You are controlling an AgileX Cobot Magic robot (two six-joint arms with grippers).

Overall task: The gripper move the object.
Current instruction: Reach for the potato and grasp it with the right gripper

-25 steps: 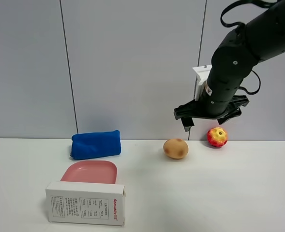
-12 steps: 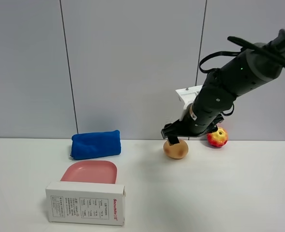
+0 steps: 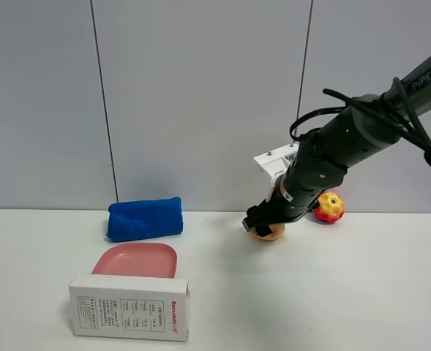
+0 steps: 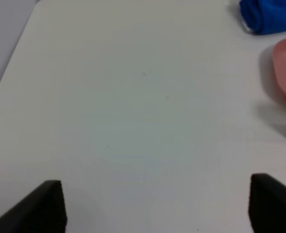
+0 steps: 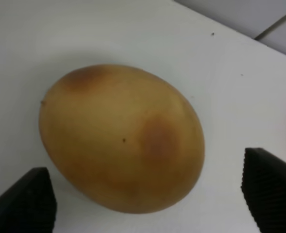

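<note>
The object, a tan-orange potato-like lump (image 3: 273, 232) with a brownish blotch, lies on the white table (image 3: 332, 292) right of the middle. My right gripper (image 3: 263, 225) has come down over it and covers most of it in the exterior view. In the right wrist view the lump (image 5: 121, 138) fills the middle, and the right gripper (image 5: 147, 199) is open with one black fingertip (image 5: 24, 201) on each side of it, gaps showing. My left gripper (image 4: 157, 208) is open over bare table and is out of the exterior view.
A red-and-yellow apple (image 3: 330, 207) sits just behind and right of the lump. A blue folded cloth (image 3: 145, 217) lies at the back left, also in the left wrist view (image 4: 271, 17). A pink plate (image 3: 137, 260) and a white box (image 3: 129, 307) stand at the front left.
My right arm has come down and to the left from above the apple, until its open gripper sits around the lump. The lump has not moved.
</note>
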